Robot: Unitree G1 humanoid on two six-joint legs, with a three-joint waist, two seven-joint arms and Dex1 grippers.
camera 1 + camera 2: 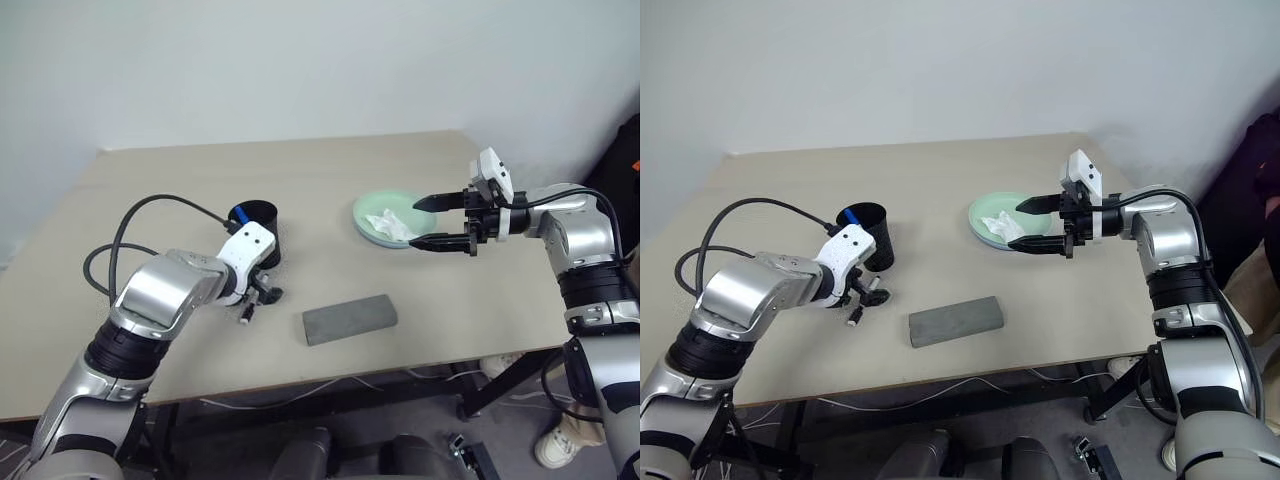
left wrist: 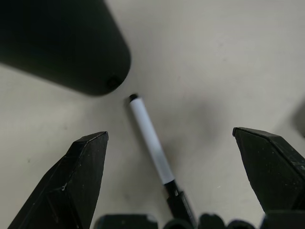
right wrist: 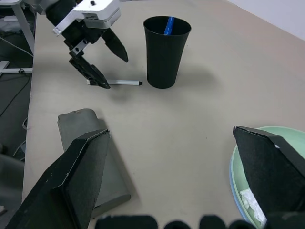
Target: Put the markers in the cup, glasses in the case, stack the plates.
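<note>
at the desk's (image 1: 420, 160) centre stood the black cup (image 3: 166, 51) with the blue-capped marker (image 3: 168, 25) inside. at its seven o'clock the black-capped marker (image 2: 151, 142) lay flat, the left pincer (image 3: 101, 63) wide open over it, gripping nothing. out at three o'clock the right pincer (image 1: 428, 222) hung wide open and empty at the stacked plates (image 1: 985, 215) holding tissue (image 1: 392, 224). the closed case (image 1: 350, 319) lay at five o'clock.

The cup (image 3: 166, 51) crowds one end of the marker (image 2: 151, 140); bare table (image 1: 420, 310) elsewhere.
</note>
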